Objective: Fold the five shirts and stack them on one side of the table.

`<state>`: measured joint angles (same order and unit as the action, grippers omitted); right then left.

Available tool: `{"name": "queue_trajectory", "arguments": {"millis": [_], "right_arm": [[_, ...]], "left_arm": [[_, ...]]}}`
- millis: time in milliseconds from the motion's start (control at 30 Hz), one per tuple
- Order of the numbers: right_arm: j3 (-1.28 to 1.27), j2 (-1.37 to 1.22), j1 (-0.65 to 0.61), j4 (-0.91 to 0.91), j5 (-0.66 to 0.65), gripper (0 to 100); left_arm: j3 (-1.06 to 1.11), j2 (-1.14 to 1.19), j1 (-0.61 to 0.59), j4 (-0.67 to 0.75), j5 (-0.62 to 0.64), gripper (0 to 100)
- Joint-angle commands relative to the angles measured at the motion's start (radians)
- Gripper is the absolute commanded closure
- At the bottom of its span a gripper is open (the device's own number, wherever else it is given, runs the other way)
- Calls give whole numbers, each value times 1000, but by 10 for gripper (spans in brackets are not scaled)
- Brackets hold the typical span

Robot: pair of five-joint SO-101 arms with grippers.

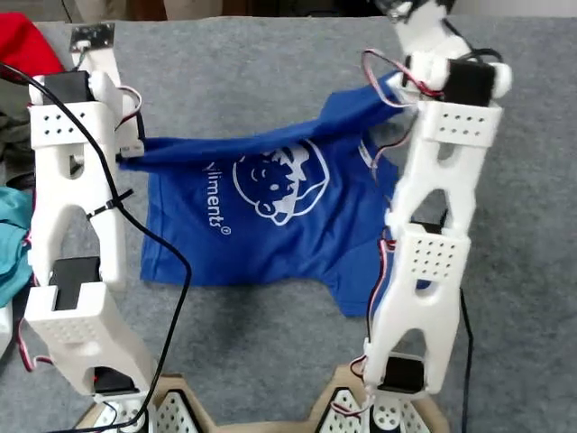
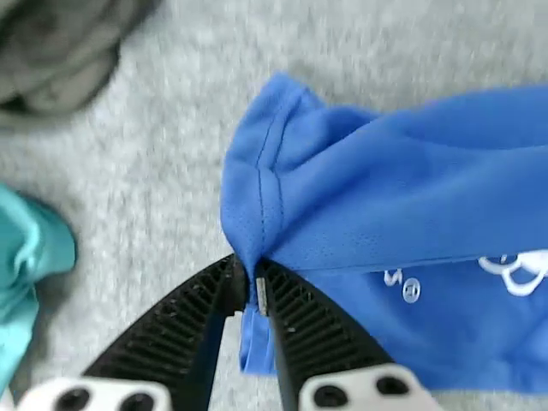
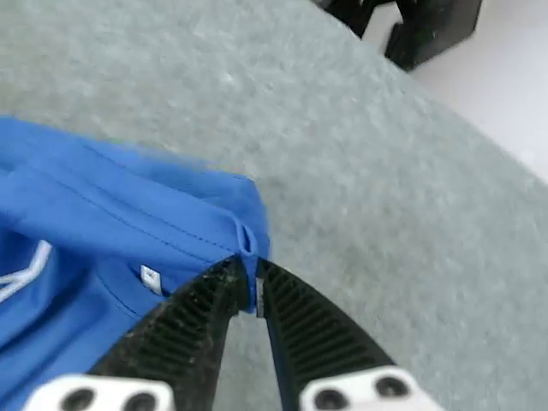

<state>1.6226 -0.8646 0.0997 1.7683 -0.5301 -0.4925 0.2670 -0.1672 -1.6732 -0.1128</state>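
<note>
Left gripper (image 2: 251, 278) and right gripper (image 3: 248, 274) each pinch the blue shirt (image 1: 270, 234) by its edge. Early going, I judge: first fold underway. Teal garment (image 1: 9, 244) at 9 o'clock lies crumpled.

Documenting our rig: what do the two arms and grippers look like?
The left arm and right arm: white plastic, perforated brackets, black servos, thin red, white and black wires. A black cable crosses the left arm. The left gripper and right gripper have black ribbed fingers.

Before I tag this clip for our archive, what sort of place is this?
Probably a robotics test bench: a grey-covered table, the left gripper and right gripper each pinching a blue shirt, red garment and teal garment at the edge.
</note>
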Motion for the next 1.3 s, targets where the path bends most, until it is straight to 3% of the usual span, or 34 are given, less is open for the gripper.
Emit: {"name": "queue_trajectory", "arguments": {"millis": [0,233,700,1267], "right_arm": [[36,28,64,18,-12,993],[-163,189,127,20,-14,993],[-1282,803,125,-64,-164,993],[-1977,1181,162,-278,-212,993]], "left_arm": [[-5,-15,-5,-69,-6,982],[110,-19,5,-86,-2,982],[339,-19,2,-84,-6,982],[509,-21,-3,-84,-48,982]]}}
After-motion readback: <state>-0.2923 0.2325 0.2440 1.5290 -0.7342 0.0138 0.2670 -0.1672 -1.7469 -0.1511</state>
